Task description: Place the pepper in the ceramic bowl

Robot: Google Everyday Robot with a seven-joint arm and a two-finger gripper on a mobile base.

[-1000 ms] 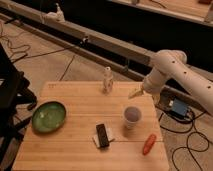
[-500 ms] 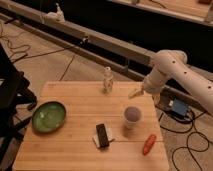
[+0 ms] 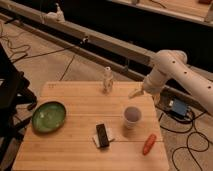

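Tabletop (image 3: 75, 105), far right corner: pincer (image 3: 135, 93) over it

Pepper (image 3: 149, 144): you have one, orange-red.
Ceramic bowl (image 3: 49, 116): one, green.
Paper cup (image 3: 132, 116): one, white.
Pale figurine (image 3: 107, 80): one.
Black block (image 3: 102, 135): one.
White card (image 3: 95, 141): one.
Wooden table (image 3: 75, 150): one.
Gripper (image 3: 135, 93): you see one, at the table's far right corner.
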